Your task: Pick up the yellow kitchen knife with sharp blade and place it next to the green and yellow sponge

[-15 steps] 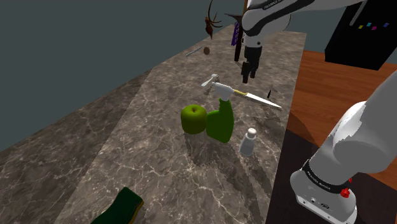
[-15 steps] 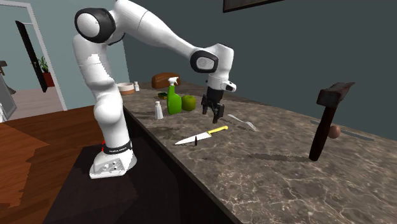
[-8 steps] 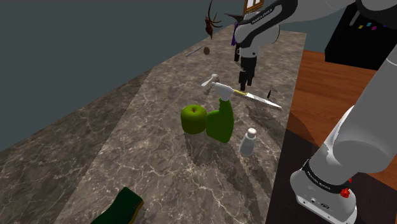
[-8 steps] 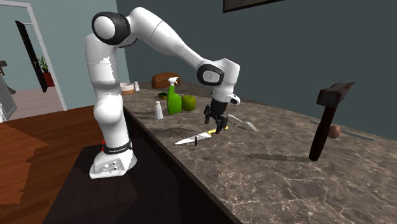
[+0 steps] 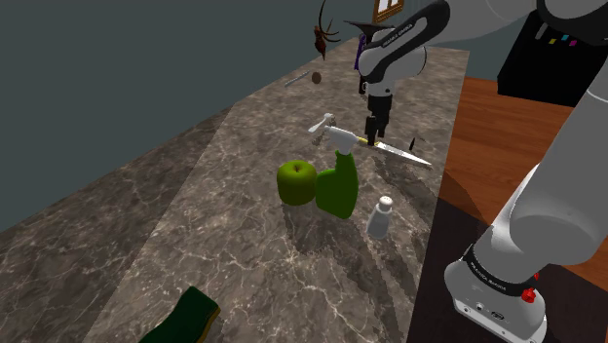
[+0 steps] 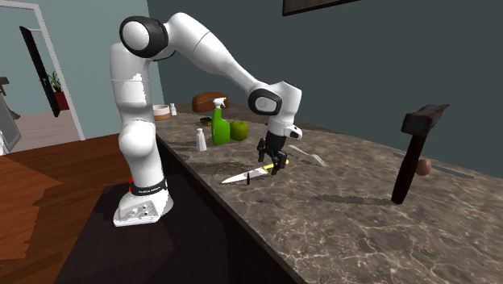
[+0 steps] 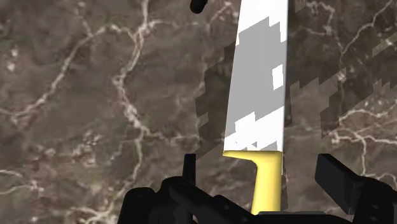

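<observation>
A: Claw state?
B: The all-black two-finger gripper (image 7: 264,177) sits low over the counter with its fingers (image 7: 336,178) spread. One finger is on each side of the yellow handle, and neither is pressing it.

A: Task item?
B: The yellow-handled kitchen knife with a pale grey blade (image 5: 392,148) lies flat on the dark veined marble counter (image 5: 234,244), just beyond the green spray bottle (image 5: 338,187).

A: Surroundings, from that bottle?
B: A round green apple (image 5: 296,182) is just beside it. A small white shaker (image 5: 380,216) stands near it on the stand's side. The green and yellow sponge (image 5: 191,316) is well apart, at the shoulder view's lower left.
</observation>
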